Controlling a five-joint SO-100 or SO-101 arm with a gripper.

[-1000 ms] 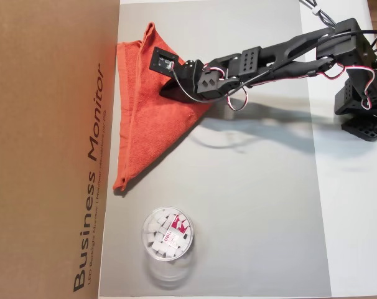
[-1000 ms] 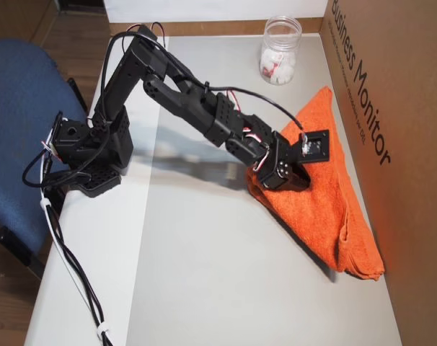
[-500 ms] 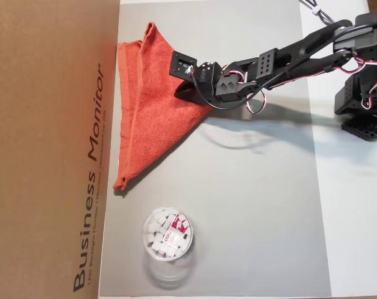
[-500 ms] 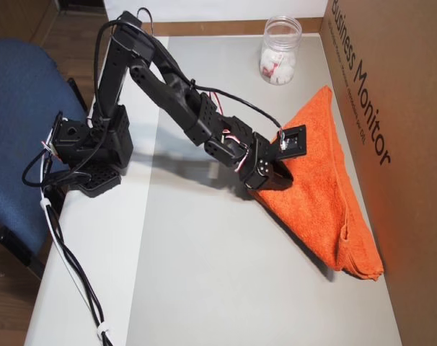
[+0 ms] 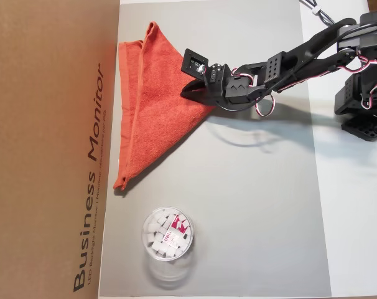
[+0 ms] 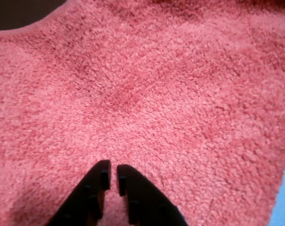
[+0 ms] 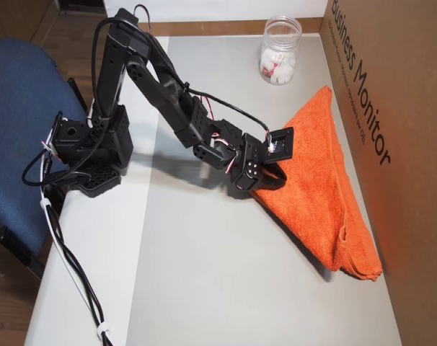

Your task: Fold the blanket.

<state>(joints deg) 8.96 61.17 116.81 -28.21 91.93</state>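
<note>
One fold: the blanket (image 5: 148,106) already lies doubled into a triangle, so the task looks at least half done; whether another fold is meant I cannot tell.
Cardboard box (image 5: 51,149): it fills the left of an overhead view, printed "Business Monitor". It stands as a wall, and the blanket's long edge runs just beside it, which probably keeps the cloth from sliding away when pushed.
Blanket: orange-red terry, on the grey mat (image 5: 257,205), between the box and the arm. One corner points toward the arm, and the other two lie along the box. In another overhead view (image 7: 327,194) the near corner shows stacked layers, slightly uneven.
Clear tub (image 5: 168,233): round, full of small white pieces, on the mat below the blanket in that first overhead view and well apart from it; it seems to play no part here.
Gripper (image 5: 187,93): low over the blanket's arm-side corner. In the wrist view (image 6: 110,178) the two black fingertips are nearly together with only a thin slit between them, and no cloth is caught there; terry fills the rest of the picture. I judge it is empty, either just let go or pressing the fold flat.
Arm base (image 5: 363,106): at the right edge, off the mat on the white table, wires trailing.
Risk: the loose top layer could lift if a fingertip snags the pile.
</note>
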